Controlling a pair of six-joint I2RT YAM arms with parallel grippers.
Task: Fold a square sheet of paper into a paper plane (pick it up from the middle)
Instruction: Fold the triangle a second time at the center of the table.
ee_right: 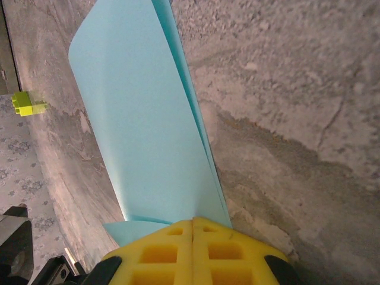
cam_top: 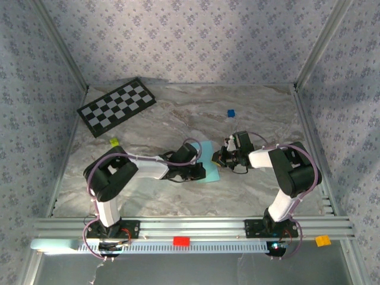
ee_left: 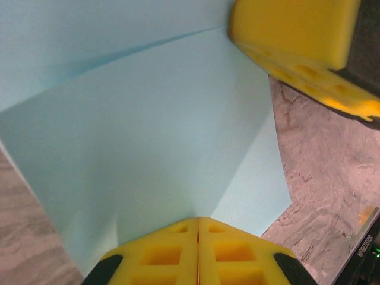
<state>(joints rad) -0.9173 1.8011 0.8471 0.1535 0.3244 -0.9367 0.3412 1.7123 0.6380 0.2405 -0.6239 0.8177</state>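
Creased sheet of paper [ee_right: 142, 119] lies between the arms; left gripper [ee_left: 198, 231] presses on top of it and right gripper [ee_right: 193, 228] is at its right edge.

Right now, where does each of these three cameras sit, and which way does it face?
Top camera: fixed above and behind the robot, looking down at the table; left arm and right arm show, bases at bottom.
Left wrist camera: on the left arm, looking along its shut left hand at the paper it presses on.
Right wrist camera: on the right arm, looking past its shut right hand along the paper.
Shared: both wrist views see that paper; the left also catches the right hand's finger.
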